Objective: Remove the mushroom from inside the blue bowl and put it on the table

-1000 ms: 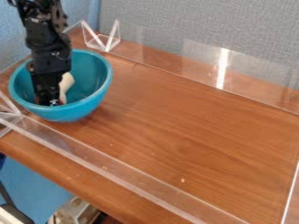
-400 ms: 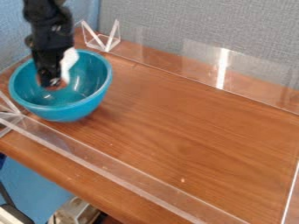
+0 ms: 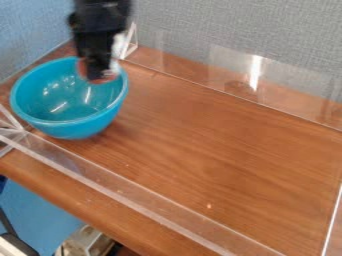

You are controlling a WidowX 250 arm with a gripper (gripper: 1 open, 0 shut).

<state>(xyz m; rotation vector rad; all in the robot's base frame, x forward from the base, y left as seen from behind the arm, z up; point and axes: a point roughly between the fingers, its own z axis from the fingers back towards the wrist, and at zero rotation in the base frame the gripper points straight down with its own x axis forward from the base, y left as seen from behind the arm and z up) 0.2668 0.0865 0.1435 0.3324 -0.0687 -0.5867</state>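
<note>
The blue bowl (image 3: 60, 108) stands at the table's far left, and its inside looks empty. My gripper (image 3: 99, 69) hangs above the bowl's right rim, pointing steeply down and blurred by motion. A small reddish-brown lump, the mushroom (image 3: 100, 73), shows between the fingertips, so the gripper is shut on it, lifted clear of the bowl. The brown wood-grain table (image 3: 221, 135) stretches away to the right of the bowl.
Low clear acrylic walls run along the back edge (image 3: 254, 72) and the front edge (image 3: 127, 190) of the table. A clear triangular bracket (image 3: 130, 42) stands in the back left corner, just behind the gripper.
The gripper has risen out of the bowl and moved right and toward the back, carrying the mushroom with it. The bowl now looks empty and has stayed in place.
</note>
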